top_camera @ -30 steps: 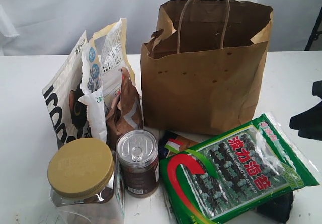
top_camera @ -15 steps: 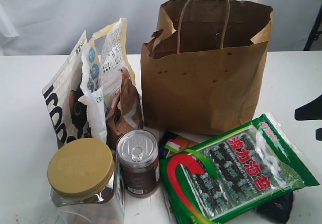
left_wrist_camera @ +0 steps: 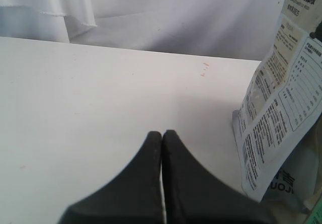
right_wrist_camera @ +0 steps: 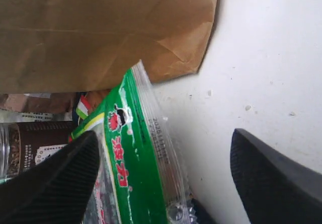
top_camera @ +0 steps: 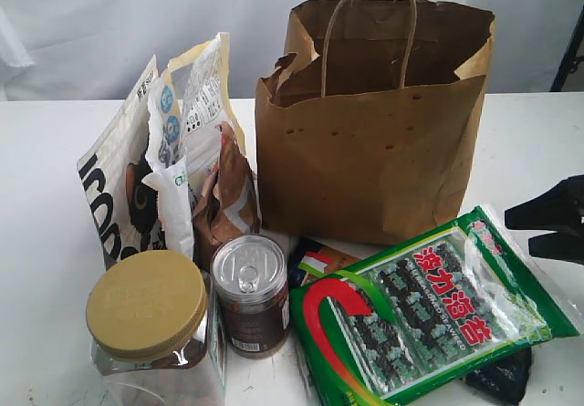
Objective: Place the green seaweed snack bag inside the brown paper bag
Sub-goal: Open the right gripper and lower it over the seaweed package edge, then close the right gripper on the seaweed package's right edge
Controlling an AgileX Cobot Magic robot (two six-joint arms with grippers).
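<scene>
The green seaweed snack bag [top_camera: 429,310] lies flat on the tabletop [top_camera: 46,205] at the front right of the exterior view. It sits just in front of the upright brown paper bag [top_camera: 370,150], whose mouth is open. You will find the right gripper [top_camera: 520,228] at the right edge, jaws spread wide and holding nothing, just beside the packet's far corner. The left gripper [left_wrist_camera: 162,133] has its jaws pressed together, empty, over bare tabletop near a white printed pouch [left_wrist_camera: 274,113].
</scene>
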